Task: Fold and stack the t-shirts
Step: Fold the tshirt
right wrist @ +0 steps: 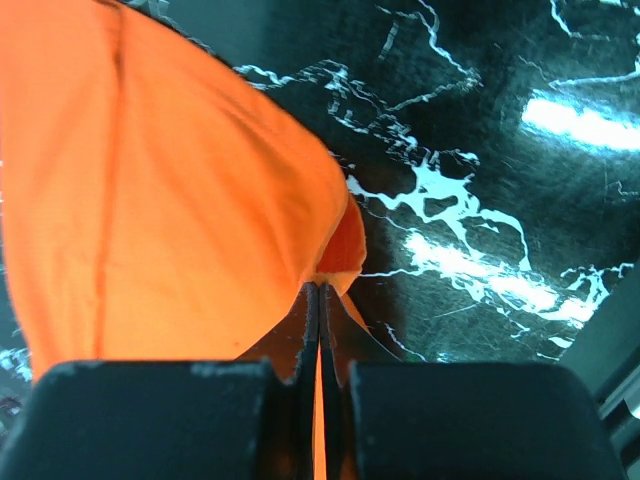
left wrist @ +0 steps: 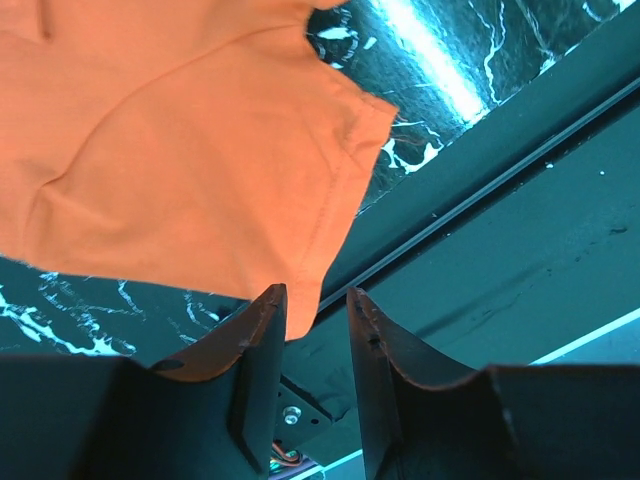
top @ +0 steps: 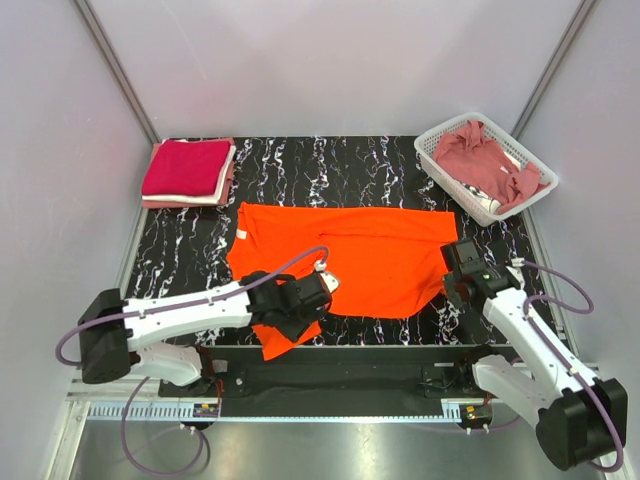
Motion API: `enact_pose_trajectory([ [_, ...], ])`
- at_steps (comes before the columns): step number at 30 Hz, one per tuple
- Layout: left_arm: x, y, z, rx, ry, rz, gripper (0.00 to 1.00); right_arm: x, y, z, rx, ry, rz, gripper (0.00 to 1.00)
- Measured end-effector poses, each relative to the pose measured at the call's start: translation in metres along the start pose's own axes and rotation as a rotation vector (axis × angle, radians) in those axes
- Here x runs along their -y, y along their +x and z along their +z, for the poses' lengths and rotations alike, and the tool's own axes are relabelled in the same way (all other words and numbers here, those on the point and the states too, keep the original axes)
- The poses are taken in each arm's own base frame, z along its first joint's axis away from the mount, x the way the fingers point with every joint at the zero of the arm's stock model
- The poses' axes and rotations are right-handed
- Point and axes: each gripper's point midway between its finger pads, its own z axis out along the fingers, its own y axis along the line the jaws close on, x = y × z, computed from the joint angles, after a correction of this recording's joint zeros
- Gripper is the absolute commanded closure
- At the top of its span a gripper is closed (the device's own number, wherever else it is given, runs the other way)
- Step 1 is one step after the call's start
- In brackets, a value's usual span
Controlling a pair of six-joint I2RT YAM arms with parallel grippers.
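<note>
On the desk, the orange shirt is lying spread near the front edge. The right end effector is pinching its right corner, jaws closed tight. The left end effector is hovering partly open, the sleeve tip at its mouth.

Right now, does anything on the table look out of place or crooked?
Yes. The orange t-shirt is not fully on the table: its sleeve hangs over the near edge, just at the open left gripper. The right gripper pinches the shirt's near right corner.
</note>
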Motion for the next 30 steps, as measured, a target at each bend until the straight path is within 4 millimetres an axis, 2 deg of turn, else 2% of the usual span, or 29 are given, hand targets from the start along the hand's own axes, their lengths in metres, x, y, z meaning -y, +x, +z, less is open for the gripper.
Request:
enact_pose_trajectory([
  [7, 0.002, 0.011, 0.031, -0.089, -0.053, 0.028, 0.63, -0.006, -0.01, -0.011, 0.025, -0.075, -0.001, 1.0],
  [18, 0.014, 0.018, 0.058, -0.143, -0.05, 0.069, 0.62, -0.013, -0.01, -0.013, 0.021, -0.109, -0.013, 1.0],
  [23, 0.012, 0.027, 0.068, -0.175, -0.066, 0.078, 0.63, -0.013, -0.01, -0.014, 0.019, -0.12, -0.011, 1.0],
  [27, 0.009, 0.033, 0.073, -0.191, -0.078, 0.082, 0.67, -0.013, -0.011, -0.017, 0.018, -0.141, -0.004, 1.0],
  [30, 0.01, 0.032, 0.073, -0.189, -0.077, 0.079, 0.76, -0.013, -0.012, -0.019, 0.019, -0.152, 0.0, 1.0],
])
